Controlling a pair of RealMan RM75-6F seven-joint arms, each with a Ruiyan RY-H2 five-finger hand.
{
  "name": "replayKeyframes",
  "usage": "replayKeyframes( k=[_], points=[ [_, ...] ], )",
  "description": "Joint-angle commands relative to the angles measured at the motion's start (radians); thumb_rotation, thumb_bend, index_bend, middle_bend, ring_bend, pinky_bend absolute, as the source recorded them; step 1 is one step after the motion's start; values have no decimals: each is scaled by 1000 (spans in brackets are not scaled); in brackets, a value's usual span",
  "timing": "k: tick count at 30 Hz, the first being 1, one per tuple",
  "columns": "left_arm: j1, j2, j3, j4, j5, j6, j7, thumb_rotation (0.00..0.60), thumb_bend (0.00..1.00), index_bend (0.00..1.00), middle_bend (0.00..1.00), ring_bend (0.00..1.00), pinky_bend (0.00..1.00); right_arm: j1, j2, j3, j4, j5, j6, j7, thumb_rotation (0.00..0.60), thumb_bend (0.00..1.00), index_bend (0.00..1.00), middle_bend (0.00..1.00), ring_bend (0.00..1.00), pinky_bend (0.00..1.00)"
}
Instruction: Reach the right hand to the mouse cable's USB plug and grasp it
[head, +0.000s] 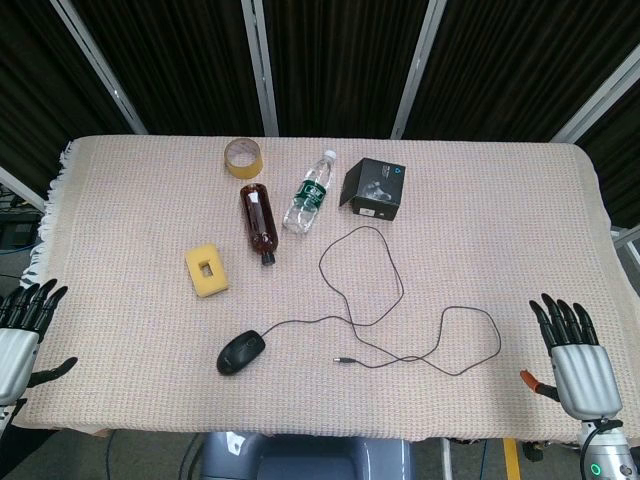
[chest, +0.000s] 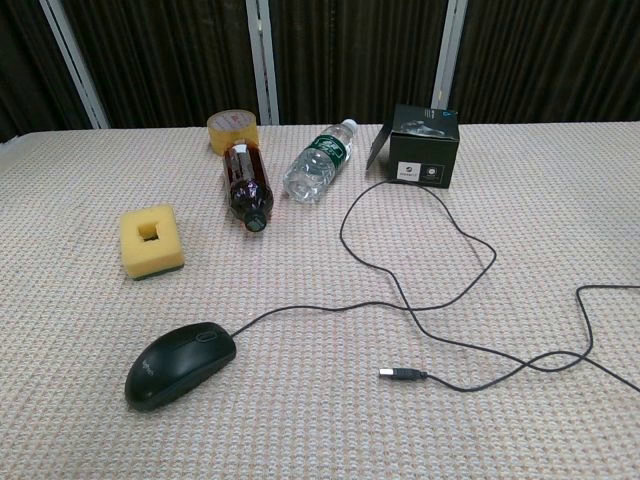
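Plug (head: 343, 359) lies on the desk (head: 480, 220) well left of the right hand (head: 578, 358), which is spread, palm down, holding nothing. Sweep left low, then pinch the metal tip from above, clear of the cable (head: 470, 345).

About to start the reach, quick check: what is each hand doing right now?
Left hand: open, holding nothing.
Right hand: open, holding nothing, well away from the USB plug.
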Motion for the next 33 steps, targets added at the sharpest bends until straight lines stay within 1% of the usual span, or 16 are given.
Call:
replayKeyframes(
  k=[1,25,33],
  points=[
    [1,0,0,-1,3,3,2,599,78,0,0,0,0,-1,1,-1,0,0,1,0,600,67,2,0,0,0],
    [0,-4,0,-3,3,2,13,600,75,0,0,0,0,2,13,-8,-7,-11,-5,48,600,67,8,0,0,0],
    [5,-5,3,-4,3,7,18,600,78,0,0,0,0,25,16,-2,-18,-23,-27,81,600,67,26,5,0,0]
  ],
)
